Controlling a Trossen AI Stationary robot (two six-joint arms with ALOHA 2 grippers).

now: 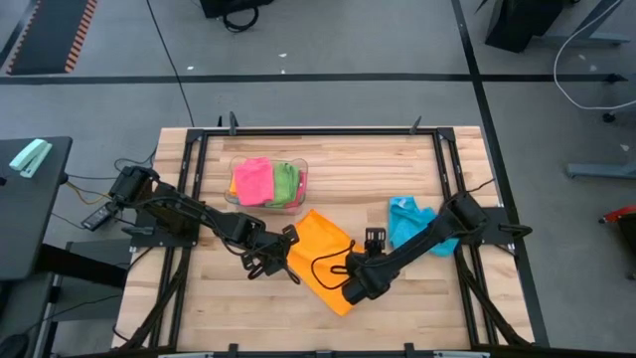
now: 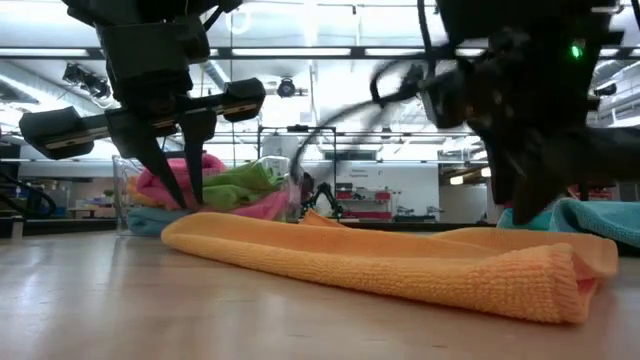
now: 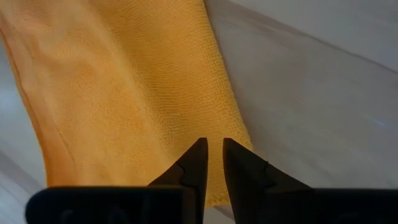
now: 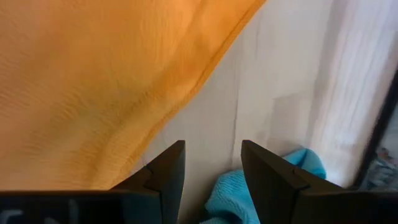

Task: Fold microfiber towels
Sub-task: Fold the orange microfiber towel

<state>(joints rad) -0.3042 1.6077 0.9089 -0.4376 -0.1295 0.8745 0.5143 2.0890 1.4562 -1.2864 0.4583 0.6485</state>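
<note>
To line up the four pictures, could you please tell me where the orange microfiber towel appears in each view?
High view: orange microfiber towel, centre of the table.
Low view: flat across the foreground.
Left wrist view: upper left.
Right wrist view: upper left.
Shared landmark: light wooden table.

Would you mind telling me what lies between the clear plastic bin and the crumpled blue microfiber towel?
In the high view, only bare wooden tabletop separates the clear plastic bin from the crumpled blue microfiber towel; the orange microfiber towel lies nearer the front.
</note>
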